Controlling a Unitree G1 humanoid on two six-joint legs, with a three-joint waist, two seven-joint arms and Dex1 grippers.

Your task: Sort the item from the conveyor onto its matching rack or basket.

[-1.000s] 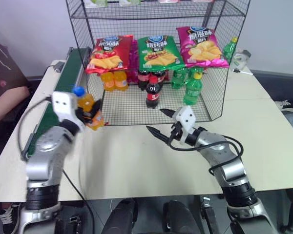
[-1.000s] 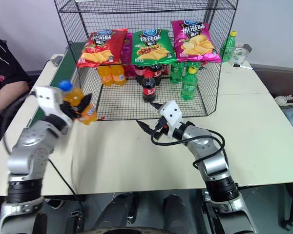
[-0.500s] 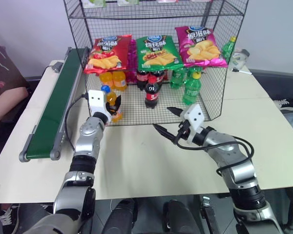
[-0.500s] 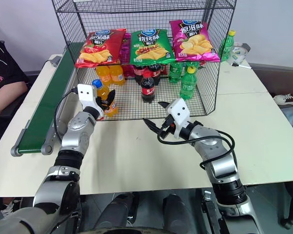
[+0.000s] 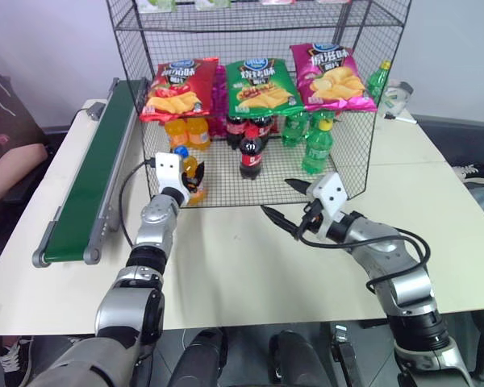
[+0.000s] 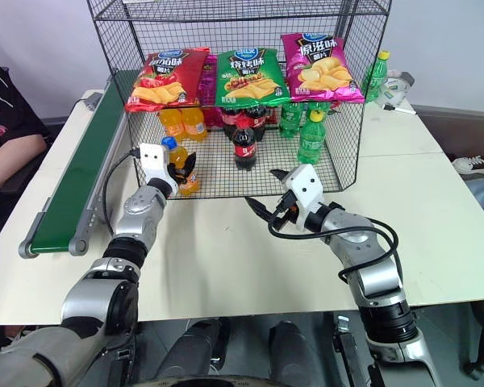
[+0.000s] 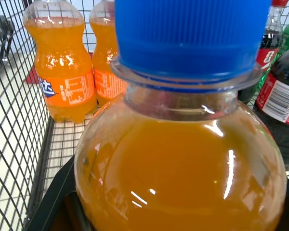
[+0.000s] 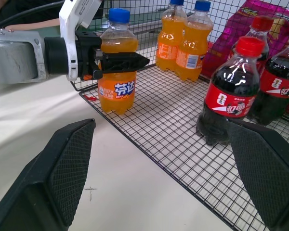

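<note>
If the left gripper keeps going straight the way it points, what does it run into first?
Probably the two clear plastic orange soda bottles at the back of the black wire-mesh rack; the mesh floor between looks free, though depth is hard to judge.

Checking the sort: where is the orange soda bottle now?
In the left hand, the orange soda bottle stands at the rack's front left edge, in front of two matching orange bottles.
</note>
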